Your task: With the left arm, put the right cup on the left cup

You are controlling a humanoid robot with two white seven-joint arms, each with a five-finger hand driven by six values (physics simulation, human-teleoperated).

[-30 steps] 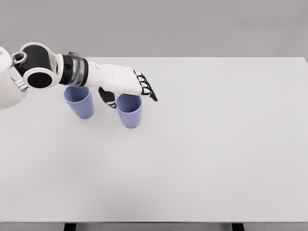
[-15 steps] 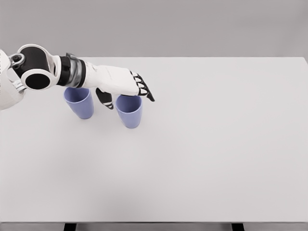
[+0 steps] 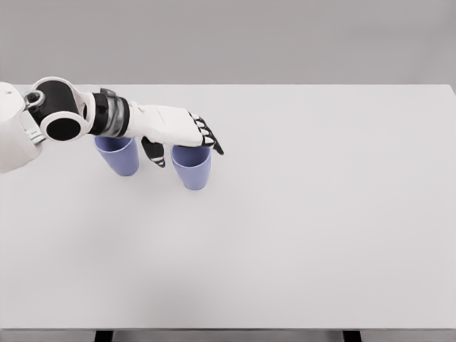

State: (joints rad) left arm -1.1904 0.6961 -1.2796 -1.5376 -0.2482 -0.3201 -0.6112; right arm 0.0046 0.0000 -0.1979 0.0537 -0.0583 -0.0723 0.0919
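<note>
1. Now: your left robot hand [image 3: 174, 128] sits over right cup [image 3: 192, 167], fingers spread, thumb hanging beside it, gripping nothing.
2. Both cups upright on bench [image 3: 299, 214]; left cup [image 3: 118, 154] near.
3. Risk: off-centre closing tips cup.

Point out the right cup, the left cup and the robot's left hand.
right cup [image 3: 192, 169]: head view, on its front wall.
left cup [image 3: 121, 158]: head view, on its front wall.
left hand [image 3: 174, 128]: head view, on the back of the hand.

Left cup [image 3: 120, 154] stands just beside right cup [image 3: 192, 168]
</note>
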